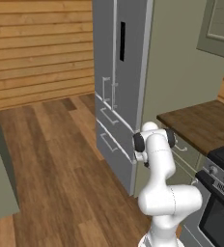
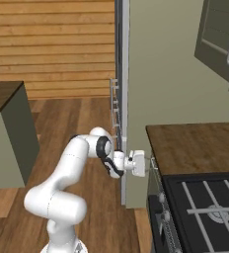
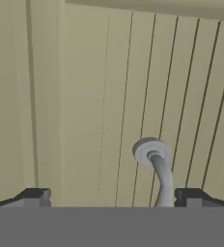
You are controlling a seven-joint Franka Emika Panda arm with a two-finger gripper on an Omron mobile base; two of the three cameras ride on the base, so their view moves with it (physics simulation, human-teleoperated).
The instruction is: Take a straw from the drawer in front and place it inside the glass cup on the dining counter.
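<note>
My gripper (image 3: 114, 198) is open against the sage-green front of the drawer (image 3: 85, 106), which is shut. The drawer's small silver handle (image 3: 156, 166) curves down between my two dark fingertips (image 3: 35, 197), nearer the right one, and neither tip touches it. Seen from the right base, the gripper (image 2: 147, 164) sits level against the cabinet face just below the short wood top. The straw is hidden inside the shut drawer. The glass cup is out of view. A corner of the dining counter (image 2: 3, 95) shows far to the left.
The grey fridge (image 1: 119, 72) with long handles stands just left of the drawer. A black stove (image 2: 205, 207) is to its right, beside the short wood top (image 2: 195, 143). A wall cabinet (image 2: 220, 34) hangs above. Open wood floor (image 1: 61, 159) lies behind the arm.
</note>
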